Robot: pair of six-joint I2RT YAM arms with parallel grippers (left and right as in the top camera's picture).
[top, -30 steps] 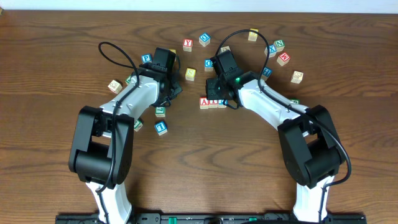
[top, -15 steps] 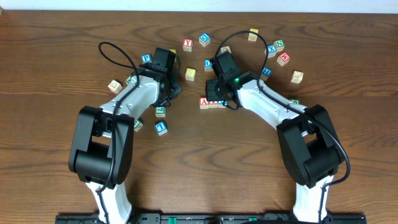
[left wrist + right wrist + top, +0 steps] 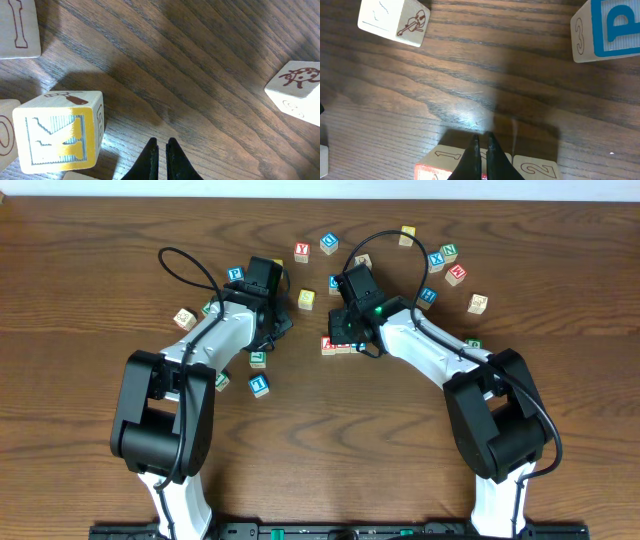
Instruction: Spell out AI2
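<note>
The AI2 row lies mid-tabletop, cubes touching, under the right arm's jaws, pinched shut on nothing above its middle. That arm has crept left, covering more of the A; the word looks spelled, maybe needing a nudge. The left arm's jaws are shut, empty, near a K cube. Loose cubes dot the dark wood-grain tabletop
</note>
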